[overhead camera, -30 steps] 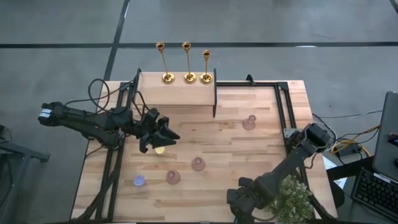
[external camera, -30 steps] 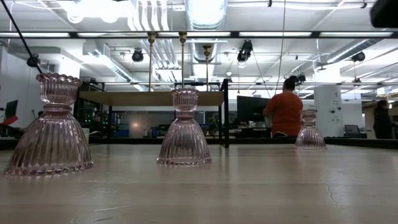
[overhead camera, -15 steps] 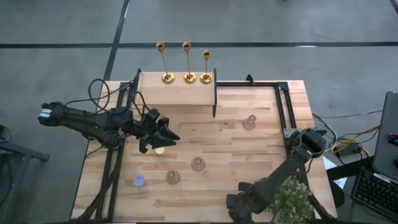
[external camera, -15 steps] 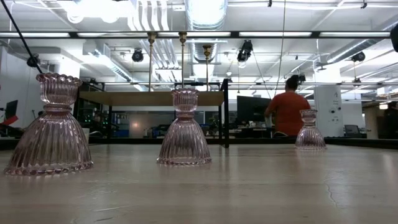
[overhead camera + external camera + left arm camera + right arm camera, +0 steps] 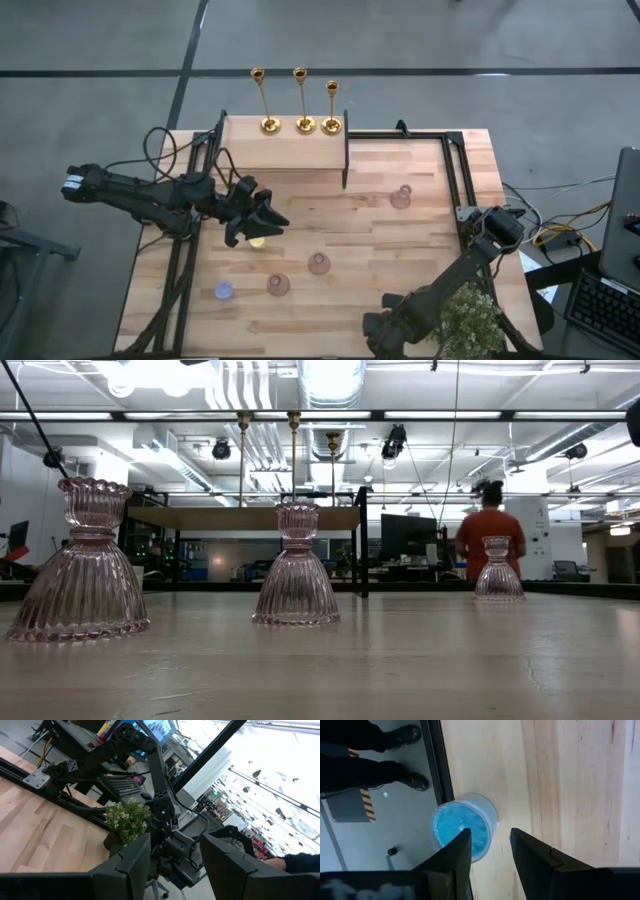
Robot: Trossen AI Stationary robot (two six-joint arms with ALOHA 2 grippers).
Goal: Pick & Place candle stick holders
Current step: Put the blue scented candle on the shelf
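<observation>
Your left pincer (image 5: 268, 222) hovers over the desk (image 5: 360, 200) above a small yellow candle (image 5: 257, 241), fingers apart, holding nothing. The three gold candle stick holders (image 5: 301, 102) stand in a row on the raised shelf at the far edge. Your right pincer (image 5: 378, 332), fingers apart and empty, sits at the near edge by the plant (image 5: 467, 322).

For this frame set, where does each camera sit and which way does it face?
High: overhead, looking straight down on the table, the left arm, the right arm and the candlesticks.
Low: at tabletop height, looking level past pink holders to a person; no arm clearly shows.
Left wrist: faces past the left tool's fingers toward a plant and the right arm.
Right wrist: looks down past the right tool's fingers at a blue round thing.
Shared: high and low both show the candlesticks.
</observation>
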